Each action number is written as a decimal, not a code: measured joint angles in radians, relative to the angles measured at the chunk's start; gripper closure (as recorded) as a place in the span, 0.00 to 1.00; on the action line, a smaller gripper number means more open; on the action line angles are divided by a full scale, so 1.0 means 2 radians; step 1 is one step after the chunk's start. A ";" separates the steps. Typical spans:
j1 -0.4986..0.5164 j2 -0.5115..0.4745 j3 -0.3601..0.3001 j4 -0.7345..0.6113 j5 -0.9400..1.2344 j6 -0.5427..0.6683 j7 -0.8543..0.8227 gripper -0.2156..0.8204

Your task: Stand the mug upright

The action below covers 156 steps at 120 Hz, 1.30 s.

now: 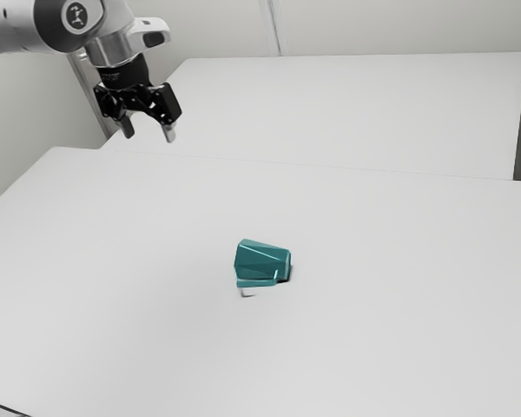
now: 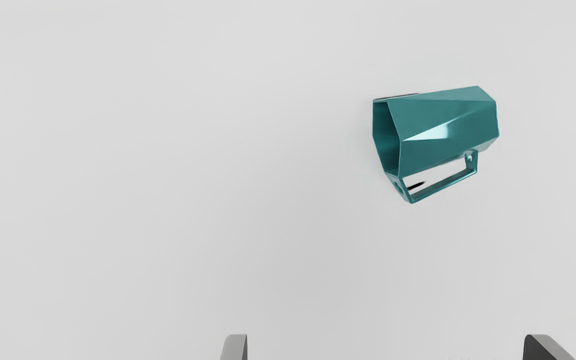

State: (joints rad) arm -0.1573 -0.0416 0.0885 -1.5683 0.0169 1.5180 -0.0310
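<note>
Mug (image 1: 262, 261) is lying on its side on the table (image 1: 156, 330), well in from the far edge. Handle (image 2: 444, 186) is jutting sideways, toward the table's near side; mouth (image 2: 386, 137) is seemingly facing the exterior view's left. Upright is what the pose is lacking.

Risks, as I am judging them. Smooth, slanting facets are offering the jaws few parallel faces; a pinch across the taper could be slipping, sending the mug rolling until the handle is stopping it. Handle is sticking out on one side, so a descending finger could be landing on it or on the rim, shoving the mug instead of straddling it. A grip far from the balance point could be letting it swing during the tilt. Turning it the wrong way would be leaving it mouth-down; letting go before the base is sitting flat would be tipping it over again. Turning too low could be driving the rim or base edge into the table.

Jaws: gripper (image 1: 148, 136) is hanging high, toward the table's far left corner in the exterior view, well apart from the mug. Jaws are standing wide apart, holding nothing, touching nothing.
</note>
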 joint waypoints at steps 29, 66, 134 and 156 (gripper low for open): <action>0.006 0.000 0.000 -0.004 -0.003 0.008 -0.001 0.21; -0.004 -0.005 0.027 -0.106 -0.124 0.126 0.037 0.21; 0.015 -0.008 0.048 -0.285 -0.359 0.293 0.225 0.21; 0.022 0.001 0.048 -0.324 -0.413 0.317 0.279 0.21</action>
State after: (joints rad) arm -0.1128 -0.0401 0.1841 -2.2169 -0.8086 2.1515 0.5261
